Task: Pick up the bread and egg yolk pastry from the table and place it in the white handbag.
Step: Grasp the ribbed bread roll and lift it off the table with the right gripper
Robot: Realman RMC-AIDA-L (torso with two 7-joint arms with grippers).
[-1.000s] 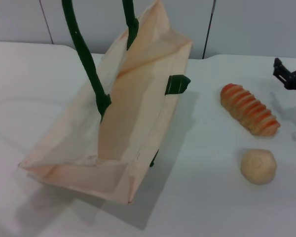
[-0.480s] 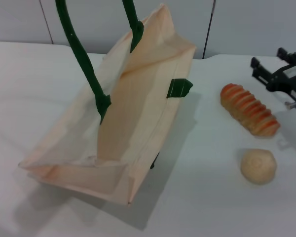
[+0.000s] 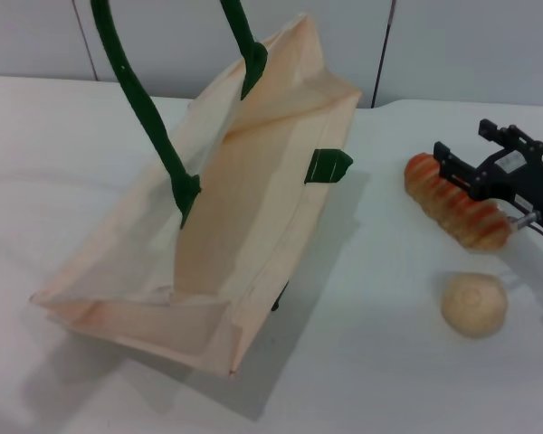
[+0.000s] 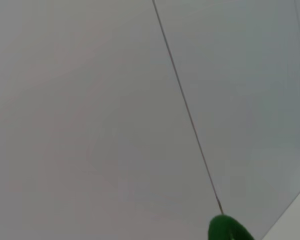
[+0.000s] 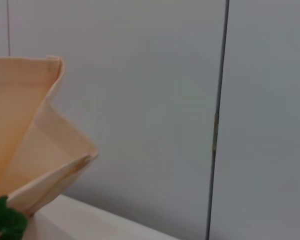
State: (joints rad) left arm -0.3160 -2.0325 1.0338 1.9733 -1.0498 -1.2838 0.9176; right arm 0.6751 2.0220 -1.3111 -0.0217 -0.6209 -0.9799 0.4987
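The bread point(image 3: 454, 202), an orange and cream striped loaf, lies on the white table at the right. The egg yolk pastry point(image 3: 473, 305), a round pale ball, lies just nearer than it. My right gripper point(image 3: 464, 141) is open and hovers over the far side of the loaf, its black body covering part of it. The white handbag point(image 3: 244, 208) stands open at the centre left, its dark green handles point(image 3: 145, 108) pulled up out of the picture. The bag's top edge point(image 5: 35, 150) shows in the right wrist view. My left gripper is out of view; a green handle tip point(image 4: 227, 231) shows in the left wrist view.
The white table point(image 3: 371, 380) runs under everything, with a grey panelled wall point(image 3: 452, 45) behind it. A short green tab point(image 3: 328, 165) sticks out of the bag's side toward the bread.
My right gripper has moved left from the table's right edge to over the bread. The bag's near handle has shifted a little to the left.
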